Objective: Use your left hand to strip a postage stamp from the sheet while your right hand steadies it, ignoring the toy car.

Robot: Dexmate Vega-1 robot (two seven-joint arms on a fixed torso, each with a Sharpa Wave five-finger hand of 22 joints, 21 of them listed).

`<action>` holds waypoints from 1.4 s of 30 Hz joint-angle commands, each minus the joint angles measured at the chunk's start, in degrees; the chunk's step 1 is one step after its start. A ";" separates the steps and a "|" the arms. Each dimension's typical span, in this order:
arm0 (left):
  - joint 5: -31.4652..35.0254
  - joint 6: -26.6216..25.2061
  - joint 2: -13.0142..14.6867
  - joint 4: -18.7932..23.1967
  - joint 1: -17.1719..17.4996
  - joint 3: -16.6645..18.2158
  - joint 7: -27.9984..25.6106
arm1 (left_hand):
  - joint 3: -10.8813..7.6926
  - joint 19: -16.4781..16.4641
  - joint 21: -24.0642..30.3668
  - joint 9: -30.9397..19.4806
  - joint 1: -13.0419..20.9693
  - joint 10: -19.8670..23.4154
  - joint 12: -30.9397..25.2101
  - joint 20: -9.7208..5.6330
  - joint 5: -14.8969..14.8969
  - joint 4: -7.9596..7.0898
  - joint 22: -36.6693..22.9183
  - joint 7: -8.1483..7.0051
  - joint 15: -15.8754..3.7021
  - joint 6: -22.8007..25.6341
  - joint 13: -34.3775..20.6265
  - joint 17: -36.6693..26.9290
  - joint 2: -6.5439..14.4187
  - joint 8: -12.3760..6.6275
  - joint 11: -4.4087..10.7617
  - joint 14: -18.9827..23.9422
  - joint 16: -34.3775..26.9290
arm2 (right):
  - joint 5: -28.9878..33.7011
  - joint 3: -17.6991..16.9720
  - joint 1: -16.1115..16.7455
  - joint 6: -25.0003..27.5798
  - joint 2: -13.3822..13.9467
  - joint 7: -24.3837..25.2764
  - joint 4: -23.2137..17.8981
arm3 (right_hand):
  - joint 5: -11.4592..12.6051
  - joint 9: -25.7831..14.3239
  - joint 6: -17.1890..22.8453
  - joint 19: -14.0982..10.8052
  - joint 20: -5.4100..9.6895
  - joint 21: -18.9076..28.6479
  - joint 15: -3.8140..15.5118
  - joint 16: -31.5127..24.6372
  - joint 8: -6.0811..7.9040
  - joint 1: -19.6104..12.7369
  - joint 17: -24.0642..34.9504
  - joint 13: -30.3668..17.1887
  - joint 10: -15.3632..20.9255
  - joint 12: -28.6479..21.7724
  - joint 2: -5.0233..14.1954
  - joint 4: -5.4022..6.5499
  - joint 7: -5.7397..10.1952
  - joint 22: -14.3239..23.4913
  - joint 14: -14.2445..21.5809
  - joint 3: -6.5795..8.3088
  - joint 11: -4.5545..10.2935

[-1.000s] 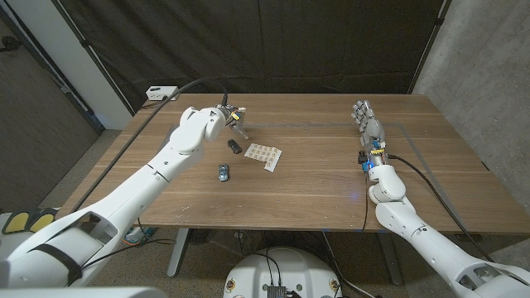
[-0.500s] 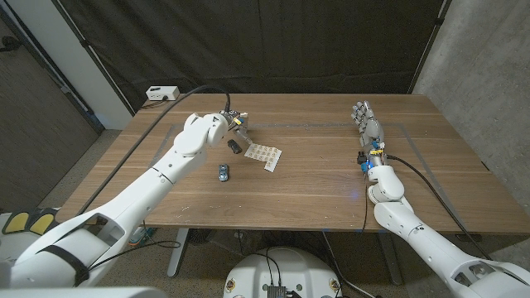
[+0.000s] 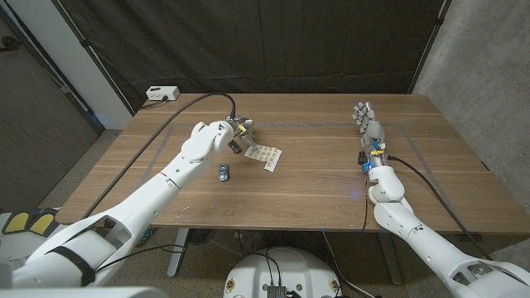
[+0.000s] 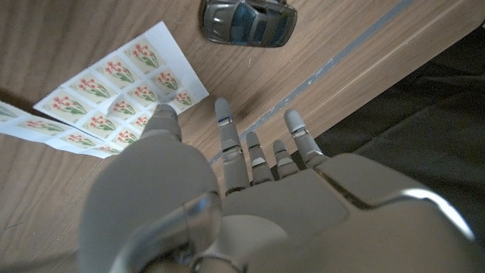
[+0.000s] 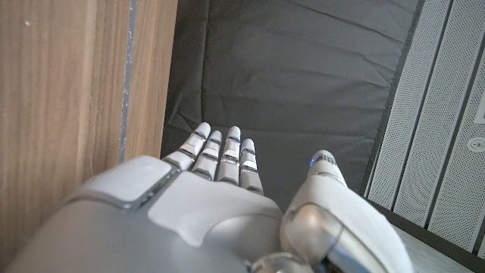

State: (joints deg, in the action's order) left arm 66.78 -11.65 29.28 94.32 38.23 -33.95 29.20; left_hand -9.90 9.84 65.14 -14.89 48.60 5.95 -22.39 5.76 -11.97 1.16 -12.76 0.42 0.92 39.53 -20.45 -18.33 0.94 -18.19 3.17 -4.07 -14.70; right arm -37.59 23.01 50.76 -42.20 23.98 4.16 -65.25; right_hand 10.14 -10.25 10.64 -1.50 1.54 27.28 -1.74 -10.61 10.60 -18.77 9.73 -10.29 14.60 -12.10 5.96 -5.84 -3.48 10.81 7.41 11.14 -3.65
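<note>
Barely begun — left hand [image 4: 227, 197] spread, empty, thumb tip over the stamp sheet [image 4: 121, 87]; no stamp lifted. Right hand [image 3: 368, 132] empty, fingers extended, well apart from the sheet — steadying not started.

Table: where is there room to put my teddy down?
The wide bare wood between the stamp sheet and the right hand is free. It is crowded by the left hand, with the sheet and the toy car close by.

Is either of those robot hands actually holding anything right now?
No. The left hand hovers open over the stamp sheet, one fingertip at its edge, gripping nothing. The right hand is open, far from the sheet.
</note>
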 commanded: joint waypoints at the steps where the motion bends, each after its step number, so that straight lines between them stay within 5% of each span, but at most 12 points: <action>1: -0.03 0.08 -0.90 -1.73 0.00 -1.74 -1.12 | -0.51 11.21 0.46 0.17 0.27 0.74 -0.34 0.37 0.10 0.04 -0.07 0.22 -0.05 1.61 -0.18 -0.11 1.12 0.03 -0.16 0.43 -0.51 | -0.22 -0.53 0.57 -0.60 -0.05 -0.02 0.07 | -0.01 -0.14 0.19 -0.26 0.01 -0.20 0.02 0.10 0.18 0.38 0.21 -0.27 0.53 -0.12 0.15 0.13 -0.18 0.10 0.28 -0.33 -0.10; 6: 2.04 -0.38 -0.51 -0.92 0.03 -2.72 -0.35 | -0.39 10.79 0.69 0.88 0.63 2.64 -1.07 -1.10 0.50 0.47 0.10 0.52 -1.14 5.68 -0.09 0.18 0.91 -0.84 0.86 1.12 -0.59 | -0.13 -0.74 1.02 -0.75 0.10 0.52 -0.37 | 0.02 -0.14 0.21 -0.31 -0.01 -0.27 -0.21 0.06 0.19 0.47 0.20 -0.27 0.64 -0.15 0.16 0.15 -0.18 0.11 0.45 -0.35 -0.15; 19: 11.87 0.57 -0.12 -2.04 -1.30 -6.57 3.58 | -0.41 10.54 1.01 1.74 1.64 4.88 -2.23 -1.22 0.76 1.32 0.24 2.74 -1.56 9.98 0.06 0.63 0.76 -1.51 1.51 2.14 -0.33 | 0.85 -0.91 1.54 -2.18 -0.18 2.49 -0.33 | 0.07 -0.14 0.33 -0.32 0.21 -0.51 -0.20 -0.09 0.22 0.91 0.23 -0.28 1.09 -0.28 0.29 0.38 -0.11 0.12 0.99 -0.42 -0.50; 31: 19.75 4.66 -0.48 -4.24 -2.25 -9.10 4.66 | -1.58 10.92 1.23 2.27 3.33 5.31 -2.50 -1.38 1.10 2.10 0.23 1.90 -2.28 11.20 0.32 0.81 2.36 -1.25 2.26 2.40 -0.07 | 2.62 -0.96 0.59 -5.96 -2.09 4.56 2.91 | 0.15 -0.14 1.26 -0.73 0.07 -0.70 -0.67 -0.39 0.48 1.40 0.23 -0.28 2.46 -0.69 0.46 0.63 -0.52 0.13 2.48 -0.45 -1.21; 42: 18.81 5.15 -0.55 -4.82 -0.18 -6.79 -1.92 | -4.96 7.01 3.37 3.35 9.45 9.93 -4.52 -1.98 1.37 5.92 0.46 0.43 -4.30 19.20 1.02 1.50 4.44 -2.34 4.35 6.62 -0.57 | 4.08 -0.76 0.53 -6.09 -1.63 6.71 2.61 | 0.17 -0.14 1.47 -0.98 0.07 -0.75 -0.59 -0.41 0.49 1.49 0.20 -0.28 2.64 -0.68 0.44 0.64 -0.61 0.13 2.98 -0.46 -1.32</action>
State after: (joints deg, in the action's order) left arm 84.73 -7.71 28.87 90.61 36.49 -41.77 32.16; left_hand -14.58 9.94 67.88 -11.71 54.91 14.38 -26.12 4.38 -10.79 5.95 -12.23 5.42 -1.87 52.97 -19.39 -16.79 7.12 -20.05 7.28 1.60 -14.87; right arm -34.88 22.09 51.55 -47.63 22.39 8.95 -63.01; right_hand 10.14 -10.25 11.71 -2.02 1.65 26.79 -2.55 -10.83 10.82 -17.77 9.73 -10.29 16.66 -12.32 6.39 -5.36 -4.10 10.79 9.88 10.67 -4.88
